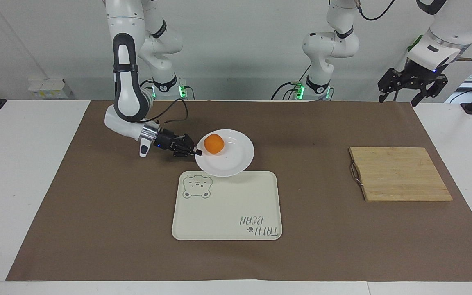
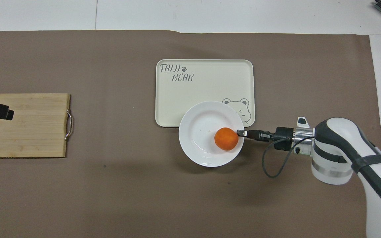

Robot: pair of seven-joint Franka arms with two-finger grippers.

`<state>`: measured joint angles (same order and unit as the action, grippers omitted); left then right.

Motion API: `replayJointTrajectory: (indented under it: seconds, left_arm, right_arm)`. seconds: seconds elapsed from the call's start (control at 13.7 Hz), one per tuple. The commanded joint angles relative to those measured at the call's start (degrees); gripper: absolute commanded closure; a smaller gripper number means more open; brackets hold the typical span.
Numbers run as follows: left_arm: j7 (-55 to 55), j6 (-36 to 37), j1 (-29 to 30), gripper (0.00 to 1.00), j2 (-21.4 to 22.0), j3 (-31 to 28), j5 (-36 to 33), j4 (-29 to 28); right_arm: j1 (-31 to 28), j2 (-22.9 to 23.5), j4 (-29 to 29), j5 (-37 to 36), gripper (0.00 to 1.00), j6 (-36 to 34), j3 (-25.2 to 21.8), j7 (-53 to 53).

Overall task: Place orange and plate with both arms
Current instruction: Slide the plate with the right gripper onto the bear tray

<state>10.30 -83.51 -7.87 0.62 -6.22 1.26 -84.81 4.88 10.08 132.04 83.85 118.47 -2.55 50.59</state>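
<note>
The right gripper (image 1: 197, 152) is closed on the rim of the round glossy white plate (image 1: 232, 162), raised over the cream rectangular tray (image 1: 228, 213); the rigid, slippery, fragile plate tilts easily, so the small smooth orange (image 1: 214, 144) may roll, while the left gripper (image 1: 410, 88) waits open above the table's edge.

Right pincer (image 1: 197, 152), at frame centre-left, grips the rim of the plate (image 1: 230, 162). Plate is raised and tilted, its lower edge overlapping the upper edge of the cream tray (image 1: 226, 211). Orange (image 1: 214, 144) sits on the plate beside the pincer. Left pincer (image 1: 411, 84) waits aloft, upper right, above the cutting board (image 1: 400, 174) on the table (image 1: 55, 205).
</note>
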Motion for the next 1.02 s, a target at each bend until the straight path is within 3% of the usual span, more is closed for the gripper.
replayJointTrajectory:
  seconds: [0.0, 0.66, 0.95]
  left_arm:
    - [-0.1, 0.9, 0.4, 0.0, 0.4, 0.2, -0.5, 0.2]
    - [-0.1, 0.9, 0.4, 0.0, 0.4, 0.2, -0.5, 0.2]
    - [-0.1, 0.9, 0.5, 0.0, 0.4, 0.2, -0.5, 0.2]
  right_arm:
    - [-1.7, 4.4, -7.7, -2.6, 1.0, -1.4, 0.2, -7.1]
    - [1.4, 14.4, -24.6, -4.5, 1.0, 10.4, 0.4, -18.6]
    - [2.9, 17.0, -26.6, -4.0, 1.0, 13.1, 0.7, -21.1]
